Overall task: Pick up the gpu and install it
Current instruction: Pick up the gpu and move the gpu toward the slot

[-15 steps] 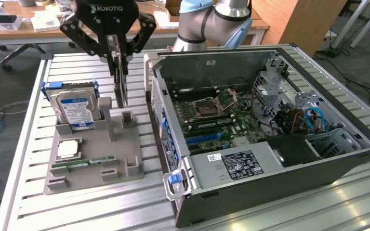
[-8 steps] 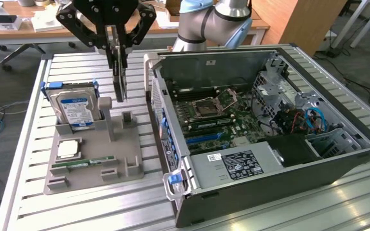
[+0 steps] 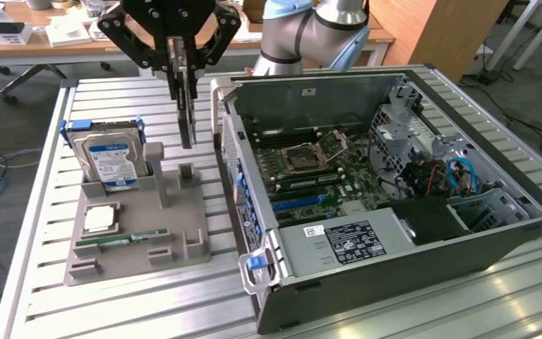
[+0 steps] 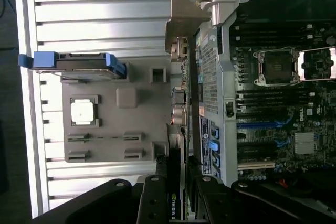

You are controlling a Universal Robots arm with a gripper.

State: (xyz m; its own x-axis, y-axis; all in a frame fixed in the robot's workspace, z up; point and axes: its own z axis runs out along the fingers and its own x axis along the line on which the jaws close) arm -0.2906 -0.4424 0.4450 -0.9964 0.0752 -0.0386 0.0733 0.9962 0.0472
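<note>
The black two-fingered gripper [image 3: 184, 67] is clenching on the gpu [image 3: 187, 116], a slim black card with a green circuit-board back. It is holding the card edge-on and hanging upright. In the exterior view the pair is sitting upper left of centre, and the card's lower end is appearing clear of the ribbed aluminium table [image 3: 139, 311]. It is hanging between the grey moulded parts holder [image 3: 135, 233] and the near wall of the open black computer case [image 3: 394, 268].

In the wrist view the gripper [image 4: 177, 179] is pinching the gpu [image 4: 175, 205] across its two flat faces.

My judgement is that the card is handling as light and stiff but fragile. A thin, smooth body may be pivoting in a pinch, so the flat faces are the sound hold.

A silver hard drive [image 3: 111, 159] with a blue label is standing in the holder at middle left. A green motherboard [image 3: 318, 176] is lying exposed at frame centre.
</note>
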